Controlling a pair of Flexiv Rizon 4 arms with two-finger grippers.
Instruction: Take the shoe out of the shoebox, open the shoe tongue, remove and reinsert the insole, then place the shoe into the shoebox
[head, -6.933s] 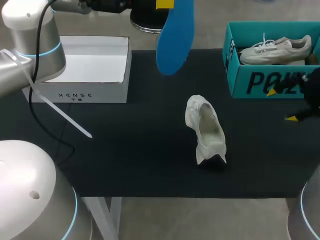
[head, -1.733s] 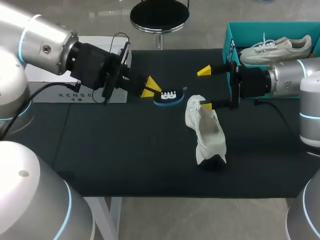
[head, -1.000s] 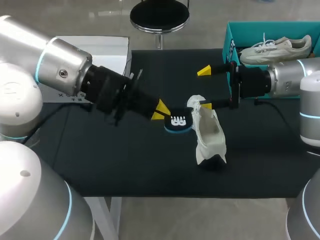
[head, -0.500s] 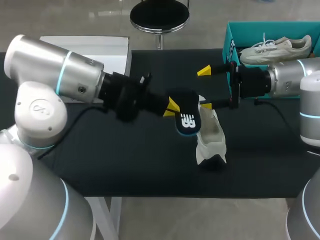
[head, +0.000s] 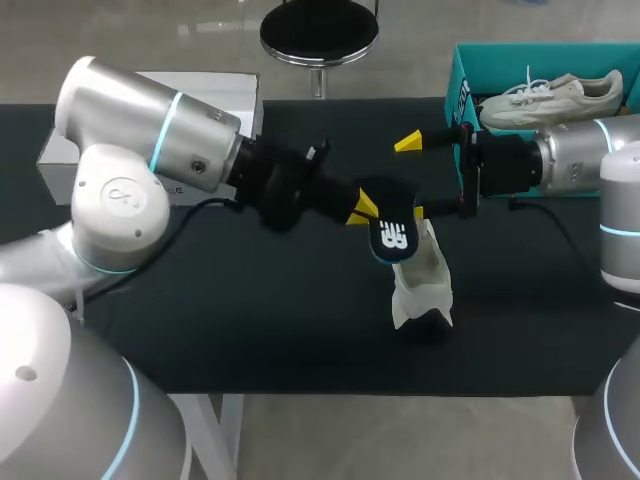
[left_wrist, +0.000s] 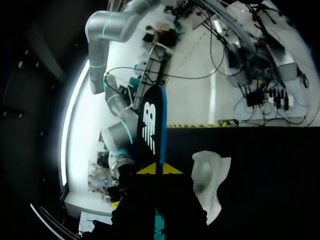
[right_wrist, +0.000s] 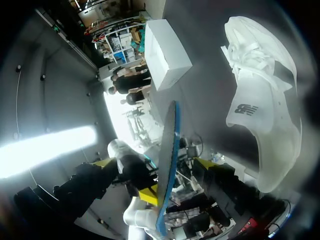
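insole (head: 393, 236): white logo | shoe (right_wrist: 265, 95) side: dark logo | readable text: none

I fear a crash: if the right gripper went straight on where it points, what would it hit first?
Probably the insole, held edge-on by the left gripper; depth is unclear.

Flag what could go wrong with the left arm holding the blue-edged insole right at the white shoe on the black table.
The left gripper pinches the blue-edged dark insole only at one edge, so it may bend or slip against the white lace-up shoe. The open right gripper sits close by the shoe's opening; they might collide. Nothing clamps the shoe, so it could slide.
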